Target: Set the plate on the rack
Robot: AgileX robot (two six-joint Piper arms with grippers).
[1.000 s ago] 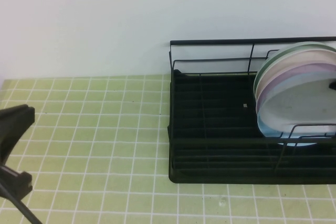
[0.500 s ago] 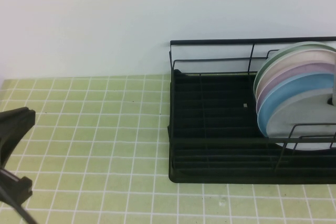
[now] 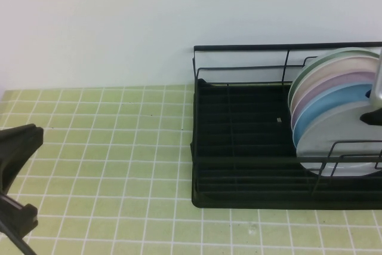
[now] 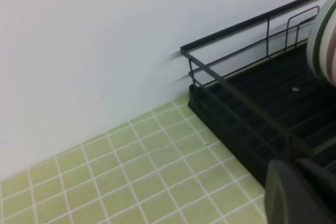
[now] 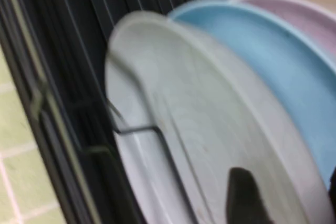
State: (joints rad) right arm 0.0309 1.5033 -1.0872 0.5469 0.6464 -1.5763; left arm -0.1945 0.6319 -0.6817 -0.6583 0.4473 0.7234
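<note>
The grey plate is standing on edge at the right side of the high view, inside the black rack. It is forming the front of a row, leaning close against the blue plate, with paler plates lining up behind that one. A wire loop of the rack's front rail is crossing the plate's lower face, which is probably what is keeping it upright and stopping it from sliding forward. The right hand is hovering at the plate's upper right rim, at the frame's right edge. I cannot tell whether it is gripping the plate or letting it go. The placing itself is looking all but done. The left hand is sitting pressed together, holding nothing, low at the left of the frame over the green-tiled desk, well apart from the rack and seemingly parked out of the way.
</note>
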